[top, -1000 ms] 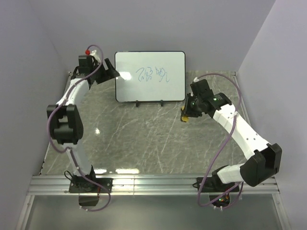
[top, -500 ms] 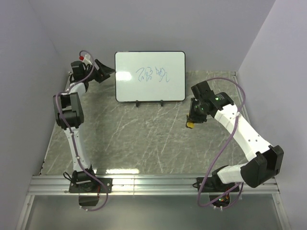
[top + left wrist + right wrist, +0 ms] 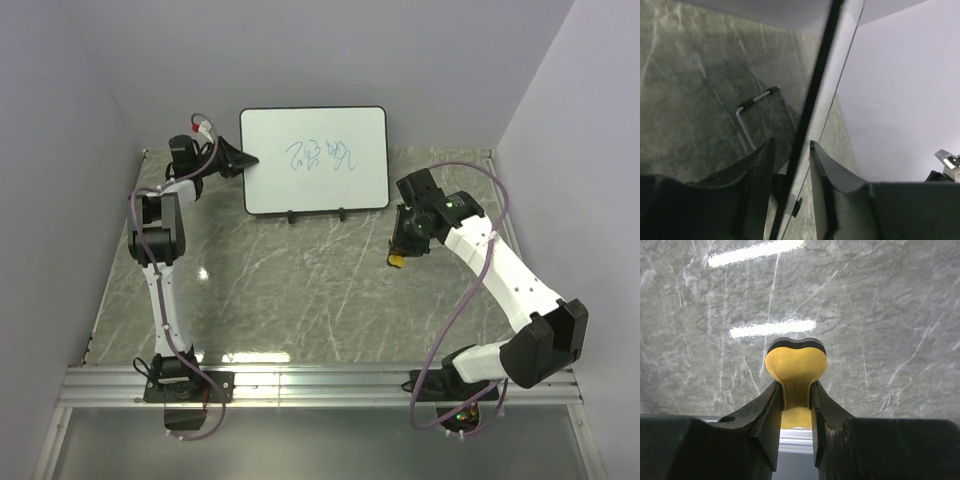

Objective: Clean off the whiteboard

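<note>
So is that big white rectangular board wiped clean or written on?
Written on: the white black-framed whiteboard carries blue scribbles across its middle.

Bare marble tabletop (image 3: 300, 290) lies open between the right gripper (image 3: 398, 250), holding a yellow eraser (image 3: 796, 365) at 3 o'clock, and the whiteboard (image 3: 314, 160) at 12; the left gripper (image 3: 243, 160) clamps its 9 o'clock edge.

Whiteboard (image 3: 300, 190): white face, thin black frame, blue scribbles across the upper middle. Eraser (image 3: 795, 362): yellow body with a black layer along its far edge. Table (image 3: 300, 280): grey-green marble pattern with pale white veins; walls (image 3: 300, 50) plain pale lilac.
</note>
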Robot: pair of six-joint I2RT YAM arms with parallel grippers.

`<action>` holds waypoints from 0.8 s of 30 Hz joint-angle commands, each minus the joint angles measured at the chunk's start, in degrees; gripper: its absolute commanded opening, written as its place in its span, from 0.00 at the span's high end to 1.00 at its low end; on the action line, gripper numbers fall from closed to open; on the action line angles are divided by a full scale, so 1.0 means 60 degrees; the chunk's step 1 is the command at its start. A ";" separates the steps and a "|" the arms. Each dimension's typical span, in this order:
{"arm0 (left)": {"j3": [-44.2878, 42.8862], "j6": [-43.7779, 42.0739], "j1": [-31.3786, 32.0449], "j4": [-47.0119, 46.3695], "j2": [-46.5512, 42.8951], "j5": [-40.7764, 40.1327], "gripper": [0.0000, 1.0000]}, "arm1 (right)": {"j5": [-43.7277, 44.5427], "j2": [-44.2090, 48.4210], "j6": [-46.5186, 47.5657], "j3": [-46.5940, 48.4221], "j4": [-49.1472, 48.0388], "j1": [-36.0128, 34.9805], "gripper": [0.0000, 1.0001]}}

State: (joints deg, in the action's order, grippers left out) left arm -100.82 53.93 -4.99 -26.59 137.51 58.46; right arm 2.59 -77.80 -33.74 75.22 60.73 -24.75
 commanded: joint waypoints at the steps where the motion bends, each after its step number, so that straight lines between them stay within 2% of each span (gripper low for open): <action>1: 0.0672 -0.0022 0.0143 -0.0433 -0.0462 0.0101 0.65 | 0.0198 -0.0085 0.0407 0.0441 -0.0423 0.0039 1.00; 3: 0.0908 -0.0402 0.0319 0.0281 -0.0754 0.0072 0.83 | 0.0169 -0.0202 0.0554 0.0602 -0.0555 0.0053 1.00; 7: 0.2149 -0.1866 0.0671 0.1865 -0.1662 -0.0483 0.98 | -0.0035 -0.0670 0.0992 0.1173 -0.0980 0.0097 1.00; 11: 0.3952 -0.2950 0.0774 0.2482 -0.2848 -0.1084 1.00 | -0.0343 -0.1547 0.1242 0.2371 -0.1302 0.0170 1.00; 15: 0.5913 -0.3597 0.1344 0.3097 -0.4311 -0.1948 1.00 | -0.0739 -0.2354 0.1287 0.3428 -0.1596 0.0185 1.00; 20: 0.7542 -0.3540 0.2090 0.3450 -0.5805 -0.3325 1.00 | -0.1556 -0.3743 0.0995 0.5067 -0.1961 0.0200 1.00; 24: 0.8771 -0.3233 0.2940 0.3801 -0.6760 -0.4758 1.00 | -0.2669 -0.4478 0.0294 0.5378 -0.3219 0.0127 1.00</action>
State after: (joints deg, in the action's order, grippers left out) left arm -54.72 38.39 6.98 -18.04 98.67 39.59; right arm -6.52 -102.45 -28.88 104.88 48.40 -23.86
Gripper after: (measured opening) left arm 0.165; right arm 0.313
